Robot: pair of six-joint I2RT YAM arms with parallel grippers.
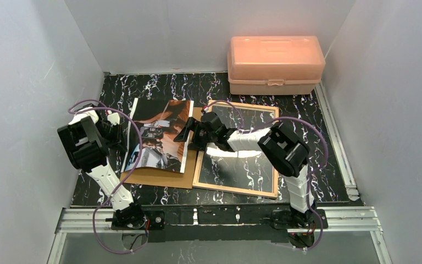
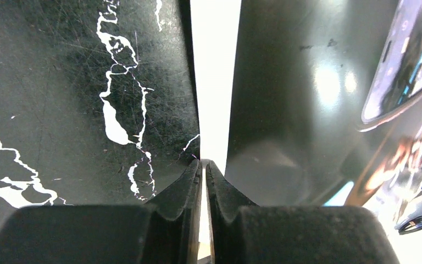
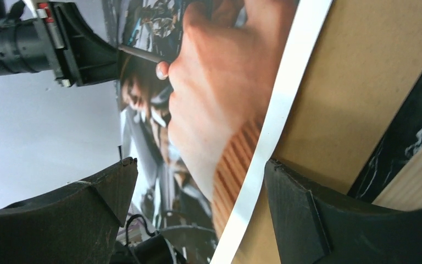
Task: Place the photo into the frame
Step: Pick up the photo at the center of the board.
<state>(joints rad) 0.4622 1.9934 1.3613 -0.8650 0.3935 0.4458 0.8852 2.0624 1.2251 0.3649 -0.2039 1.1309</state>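
**Top view:** the photo lies on a brown board, left of the frame, its long axis running near-to-far like the frame's.

**Left wrist:** the left hand pinches the photo's white margin.

**Right wrist:** the right hand, wide, straddles the opposite edge. It should probably close squarely before lifting, keeping the photo level.

Black counter veined with white marble pattern

A plain brown backing board lies flat at centre-left; just beside it on the right lies the frame, light wood side up, the marble pattern showing inside its border; a translucent orange lidded box stands at the far right corner, well apart from both
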